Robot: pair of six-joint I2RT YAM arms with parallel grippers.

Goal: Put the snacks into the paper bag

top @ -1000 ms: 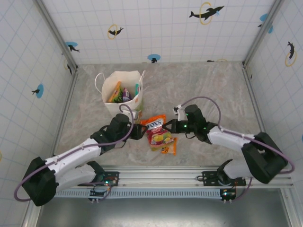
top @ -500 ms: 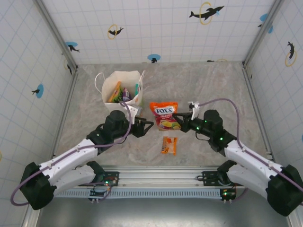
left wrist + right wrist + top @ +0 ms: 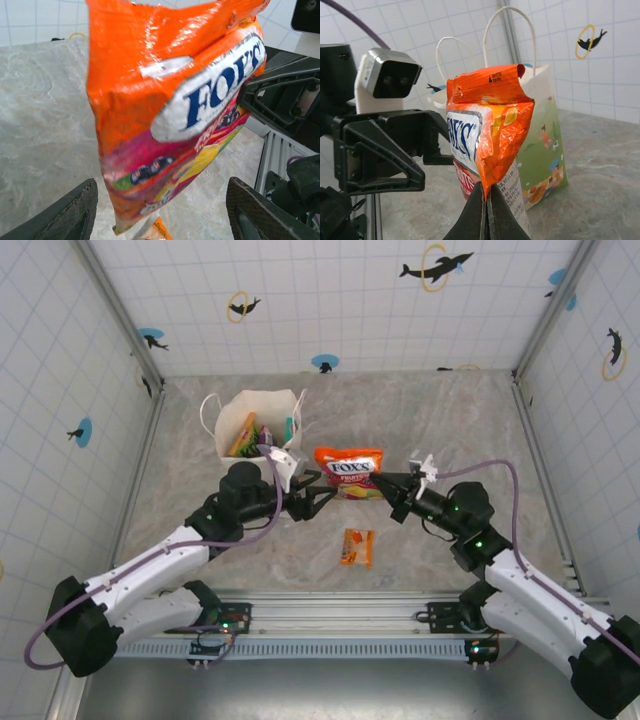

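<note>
FOX'S packet (image 3: 348,471) hangs in the air above the middle of the table (image 3: 450,420), just right of the paper bag (image 3: 225,445) and clear of its mouth. The right arm stretches from its base at the near right edge diagonally up and left, its wrist levelled so the right gripper (image 3: 385,486) points left. Its jaws are pinched tight on the packet's right-hand edge. In the right wrist view the two fingers (image 3: 476,210) meet on the crimped seam, and the packet (image 3: 487,125) stands up from them with the bag (image 3: 545,145) behind it.

The left arm runs from the near left base up and right, its elbow low and its black wrist passing the bag's near right corner. The left gripper (image 3: 312,495) points right at the packet's left edge with its jaws spread wide. In the left wrist view the packet (image 3: 170,100) hangs between the two parted fingers (image 3: 75,215), and neither pad is seen touching it.

The packet is glossy and crumpled, orange at the top, with a white oval bearing blue lettering and fruit pictures on red below. Several coloured packets (image 3: 258,432) stand inside the upright bag. One small orange packet (image 3: 357,547) lies flat on the table nearer the arms.
</note>
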